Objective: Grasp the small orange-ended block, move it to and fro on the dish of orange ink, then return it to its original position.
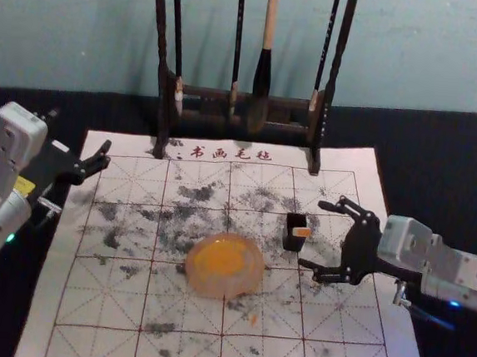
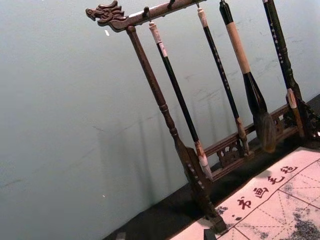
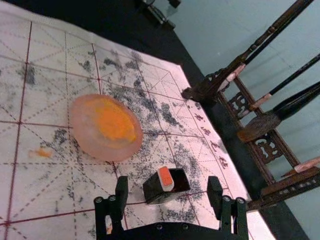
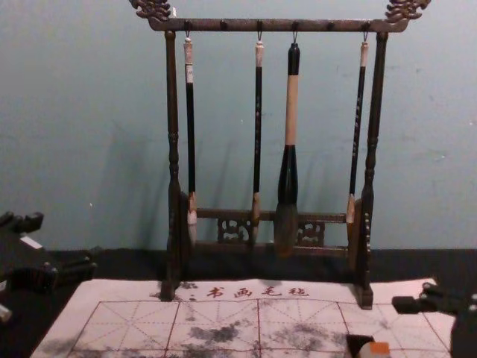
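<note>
- The task is looking barely begun: the orange-ended block (image 1: 301, 232) is sitting in a small black holder (image 1: 293, 243), probably its home spot, its orange end sticking out at the mouth.
- From the dish (image 1: 199, 279), holder and block are lying towards two o'clock, near but apart.
- The right gripper (image 1: 314, 235) is reaching in from the block's three o'clock, fingers spread wide and pinching nothing; they are pointing towards the holder, seemingly without touching it.
- Everything is apparently remaining to be done: closing on the block, lifting it, moving it to and fro on the orange ink (image 1: 221, 259), then setting it back.
- The left gripper (image 1: 79, 135) is idling towards ten o'clock of the dish, its fingers also parted and holding nothing.
- The printed mat (image 1: 85, 303) is lying under the dish and holder, showing red grid lines, dark ink stains and a little orange smear (image 1: 253, 319) at the dish's five o'clock.
- Black cloth (image 1: 453, 155) is covering the table around it.
- Towards twelve o'clock a dark wooden rack (image 1: 206, 95) is standing, four brushes hanging from it, the thick one (image 1: 263, 72) included, and a pale blue-green wall (image 1: 68, 22) is rising behind.
</note>
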### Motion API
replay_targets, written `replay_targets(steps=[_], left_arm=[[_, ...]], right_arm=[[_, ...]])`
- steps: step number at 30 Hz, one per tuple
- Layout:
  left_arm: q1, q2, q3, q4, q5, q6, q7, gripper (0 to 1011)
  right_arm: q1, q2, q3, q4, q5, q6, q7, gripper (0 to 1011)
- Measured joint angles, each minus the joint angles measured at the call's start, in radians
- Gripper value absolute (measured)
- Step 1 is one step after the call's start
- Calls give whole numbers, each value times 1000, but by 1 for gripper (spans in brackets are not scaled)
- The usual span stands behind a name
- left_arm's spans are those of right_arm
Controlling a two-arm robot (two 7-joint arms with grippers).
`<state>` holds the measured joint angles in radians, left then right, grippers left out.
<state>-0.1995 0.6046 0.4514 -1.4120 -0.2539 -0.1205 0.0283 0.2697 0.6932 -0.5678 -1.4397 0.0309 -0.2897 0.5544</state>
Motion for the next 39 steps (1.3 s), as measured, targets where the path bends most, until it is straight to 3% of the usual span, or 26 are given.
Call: replay_targets(steps=[6,16,39], left_arm=[[0,0,0,0,0,0,0,1001],[0,0,0,0,0,0,0,1002],[0,0,0,0,0,0,0,1001]], right_arm=[[39,-34,-10,37,-41,-4,19,1002],[82,-74,-7,73,-67,20,53,1003],[81,-72,6,71,-89,32,70,1003]])
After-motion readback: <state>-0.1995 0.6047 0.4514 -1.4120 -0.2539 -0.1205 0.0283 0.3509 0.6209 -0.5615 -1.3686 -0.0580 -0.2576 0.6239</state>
